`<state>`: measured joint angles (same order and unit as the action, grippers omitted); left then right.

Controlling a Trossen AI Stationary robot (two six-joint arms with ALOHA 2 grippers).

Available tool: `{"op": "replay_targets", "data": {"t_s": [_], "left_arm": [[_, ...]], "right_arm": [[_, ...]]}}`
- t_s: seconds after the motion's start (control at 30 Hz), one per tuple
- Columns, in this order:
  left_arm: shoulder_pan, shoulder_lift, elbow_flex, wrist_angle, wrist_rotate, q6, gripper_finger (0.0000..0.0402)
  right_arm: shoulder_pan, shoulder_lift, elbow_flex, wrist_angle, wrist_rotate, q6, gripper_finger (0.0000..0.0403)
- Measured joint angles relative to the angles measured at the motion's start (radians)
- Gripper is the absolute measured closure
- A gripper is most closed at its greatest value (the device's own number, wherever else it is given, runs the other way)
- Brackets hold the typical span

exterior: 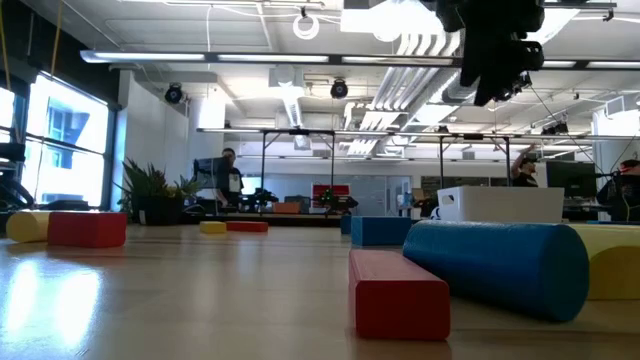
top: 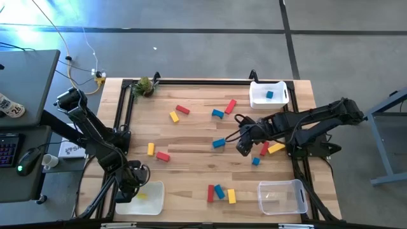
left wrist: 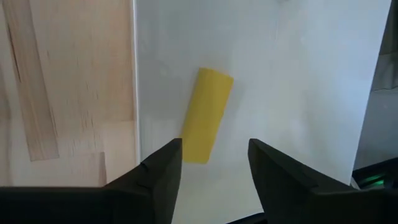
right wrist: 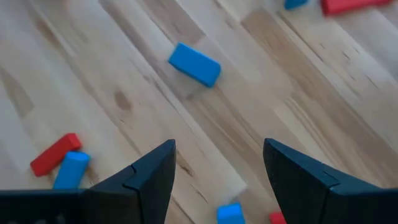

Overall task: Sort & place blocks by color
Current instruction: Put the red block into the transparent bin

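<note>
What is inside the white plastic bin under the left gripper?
The white plastic bin holds one yellow bar block, lying flat just ahead of the open left gripper. The gripper and arm cover part of the bin floor, so anything there cannot be seen.

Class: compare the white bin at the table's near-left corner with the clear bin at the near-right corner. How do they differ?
The white bin holds one yellow block; the clear bin looks empty. The white bin is opaque, the clear bin see-through. The left claw hangs over the white bin; none is over the clear bin. Both are rectangular.
</note>
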<state>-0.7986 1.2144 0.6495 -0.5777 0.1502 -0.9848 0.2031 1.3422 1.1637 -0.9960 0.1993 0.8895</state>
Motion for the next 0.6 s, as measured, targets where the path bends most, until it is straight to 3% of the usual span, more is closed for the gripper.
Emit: {"op": "replay_targets", "data": {"t_s": [0.37,0.6], "left_arm": [[0.017,-0.001,0.033,0.006,0.022,0.041,0.0233],[0.111,-0.001,0.094,0.001,-0.015,0.201,0.0233]], "right_arm": [[0.035,0.000,0.000,-0.121,0.001,0.203,0.0174],[0.102,0.000,0.000,-0.262,0.158,0.409,0.0174]]}}
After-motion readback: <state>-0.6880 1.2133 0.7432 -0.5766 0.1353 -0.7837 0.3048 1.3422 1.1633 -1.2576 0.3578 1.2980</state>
